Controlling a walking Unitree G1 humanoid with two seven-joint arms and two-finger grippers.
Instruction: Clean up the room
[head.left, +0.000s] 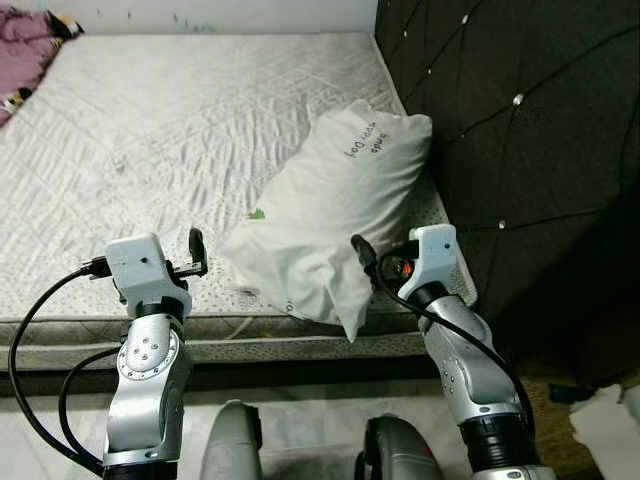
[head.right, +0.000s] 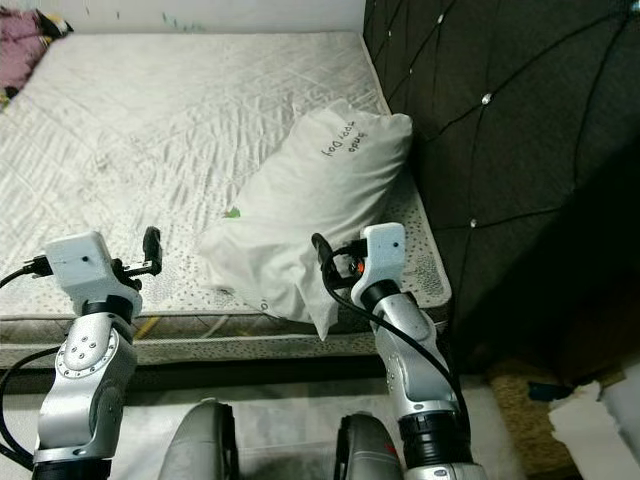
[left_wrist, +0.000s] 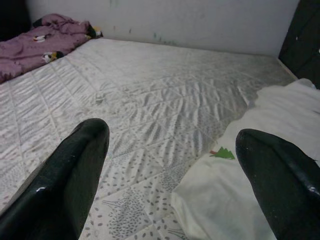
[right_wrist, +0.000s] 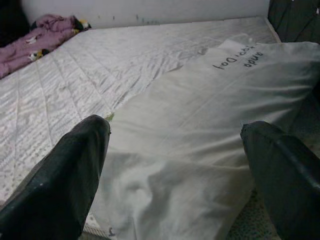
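Here the pillow (head.left: 335, 205) lies lengthwise from headboard (head.left: 520, 150) toward mattress edge, both tools spread wide.

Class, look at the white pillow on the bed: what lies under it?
The white pillow rests on the quilted mattress, its lower corner hanging over the mattress edge. A small green patch is printed on the pillow itself. Anything else beneath is covered.

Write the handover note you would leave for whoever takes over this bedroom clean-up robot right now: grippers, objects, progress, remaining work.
Left gripper: open, holding nothing, over the mattress near its front edge.
Right gripper: open, holding nothing, at the near corner of the white pillow.
The pillow lies askew, its corner overhanging the front edge, its far end near the dark headboard.
A purple blanket is bunched at the far corner.
Nothing grasped yet; the pillow likely still needs straightening and the blanket tidying.
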